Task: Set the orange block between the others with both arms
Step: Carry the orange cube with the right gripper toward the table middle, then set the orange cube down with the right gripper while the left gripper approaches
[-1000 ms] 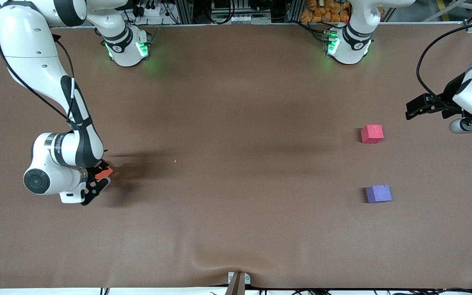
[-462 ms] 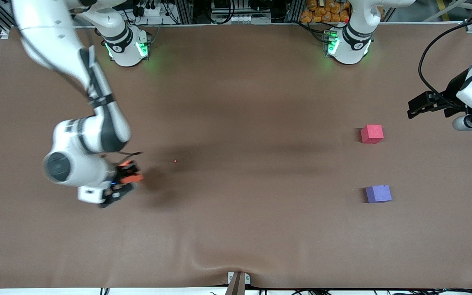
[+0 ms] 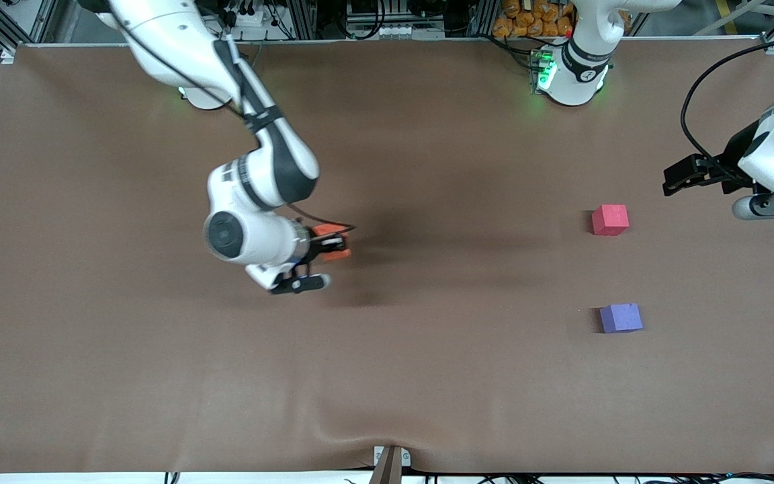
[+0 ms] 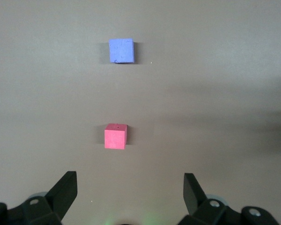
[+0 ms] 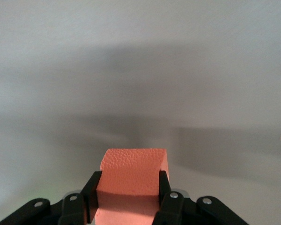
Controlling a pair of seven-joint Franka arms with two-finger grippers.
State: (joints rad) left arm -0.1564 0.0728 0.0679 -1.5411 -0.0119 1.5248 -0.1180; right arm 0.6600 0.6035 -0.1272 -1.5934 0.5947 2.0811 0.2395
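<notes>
The right gripper [image 3: 323,259] was clenched on the orange block [image 3: 330,242], its two black fingers [image 5: 165,194] pressed against opposite flat sides, and it hung above the middle of the brown table [image 3: 427,376] with the block clear of the surface. In the right wrist view the block [image 5: 131,180] showed a pebbled, matte face and sat square between the pads without visible squashing; it looked like light foam, slightly yielding and grippy rather than slick, so a hold across two parallel faces near mid-height seemed the safest, leaving the other pair of faces free if the second arm is to take it. Well apart, toward the left arm's end of the table, lay the pinkish-red cube [image 3: 610,220] and, nearer the front camera, the purple-blue cube [image 3: 621,318], with bare cloth between them. The left gripper [image 3: 686,176] waited with its fingers [image 4: 65,190] spread wide and empty, over the table near the pinkish-red cube [image 4: 115,136], with the purple-blue cube [image 4: 121,50] also in its view.
</notes>
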